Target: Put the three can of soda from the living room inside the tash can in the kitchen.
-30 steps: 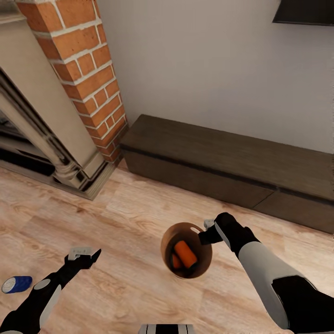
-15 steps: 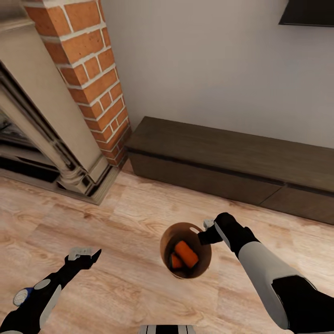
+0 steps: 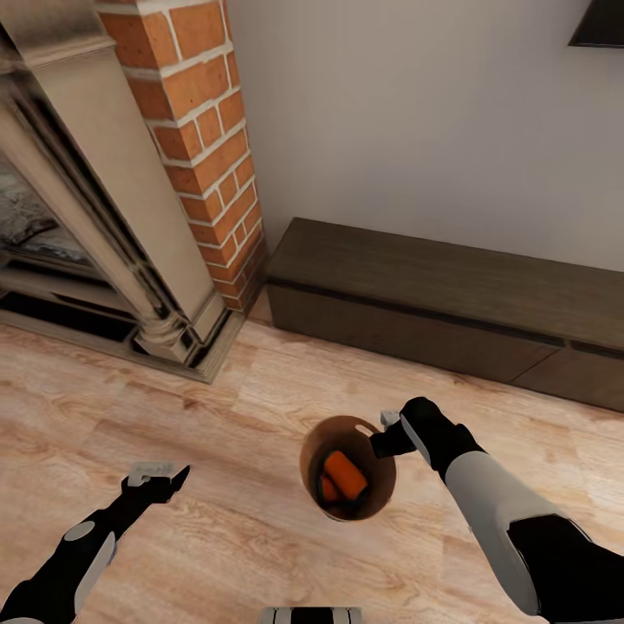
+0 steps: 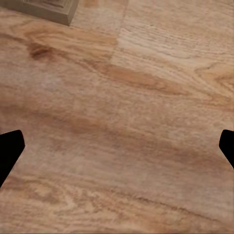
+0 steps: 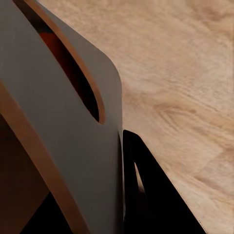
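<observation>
Trash can [image 3: 378, 485]: grey outside, copper-brown inside, above light wood floor [image 3: 225, 520], rim pinched by right hand [image 3: 387, 436] at its right edge. Inside: two orange soda cans [image 3: 345, 475], one lying across the other. Left hand [image 3: 157, 476]: near left, low over bare floor, spread wide, holding nothing. Far side: brick column [image 3: 204, 139], fireplace surround [image 3: 95, 251] to its left, long dark cabinet [image 3: 433, 303] against wall, corner of black screen [image 3: 600, 24] top right.
</observation>
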Robot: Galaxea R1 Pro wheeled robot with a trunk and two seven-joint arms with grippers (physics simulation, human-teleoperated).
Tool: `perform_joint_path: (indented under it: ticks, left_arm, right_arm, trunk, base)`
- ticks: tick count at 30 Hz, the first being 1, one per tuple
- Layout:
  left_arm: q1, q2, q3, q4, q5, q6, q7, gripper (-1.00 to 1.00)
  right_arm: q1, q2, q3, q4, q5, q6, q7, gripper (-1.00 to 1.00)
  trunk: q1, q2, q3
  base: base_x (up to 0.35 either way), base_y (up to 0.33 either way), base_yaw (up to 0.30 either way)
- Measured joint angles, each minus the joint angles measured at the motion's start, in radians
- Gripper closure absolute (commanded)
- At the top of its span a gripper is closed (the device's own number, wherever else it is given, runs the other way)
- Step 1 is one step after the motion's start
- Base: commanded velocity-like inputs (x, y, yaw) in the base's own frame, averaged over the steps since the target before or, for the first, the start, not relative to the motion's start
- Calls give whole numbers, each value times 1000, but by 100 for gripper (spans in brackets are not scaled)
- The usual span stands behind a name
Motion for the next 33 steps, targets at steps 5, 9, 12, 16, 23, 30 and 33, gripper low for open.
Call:
perform_joint_path:
  ticks: [5, 9, 12, 16, 23, 30, 33]
  left_arm:
    - [0, 0, 0, 0, -1, 0, 0, -100]
    - [0, -1, 0, -1, -1, -1, 0, -100]
    - [0, -1, 0, 0, -1, -1, 0, -100]
    - [0, -1, 0, 0, -1, -1, 1, -100]
    - [0, -2, -8, 0, -1, -1, 1, -100]
    - [0, -3, -18, 0, -1, -1, 2, -100]
    - [0, -4, -18, 0, -1, -2, 4, -100]
  right_arm:
    - [1, 0, 0, 0, 3, -1, -3, 100]
    - [1, 4, 1, 0, 5, 0, -4, 100]
    - [1, 6, 0, 0, -2, 1, -4, 100]
    - [2, 7, 1, 1, 6, 0, -5, 100]
    - [2, 9, 0, 2, 5, 1, -7, 100]
    - [2, 9, -1, 1, -7, 2, -5, 100]
    - [2, 9, 0, 2, -3, 2, -5, 100]
  trunk:
    - [0, 0, 0]
    - [0, 0, 0]
    - [0, 0, 0]
    - [0, 0, 0]
    - [0, 0, 0]
    - [0, 0, 0]
    - [0, 0, 0]
  base:
    - [0, 320, 0]
    - [0, 320, 0]
    - [0, 320, 0]
    - [0, 320, 0]
    - [0, 320, 0]
    - [0, 255, 0]
    - [0, 53, 0]
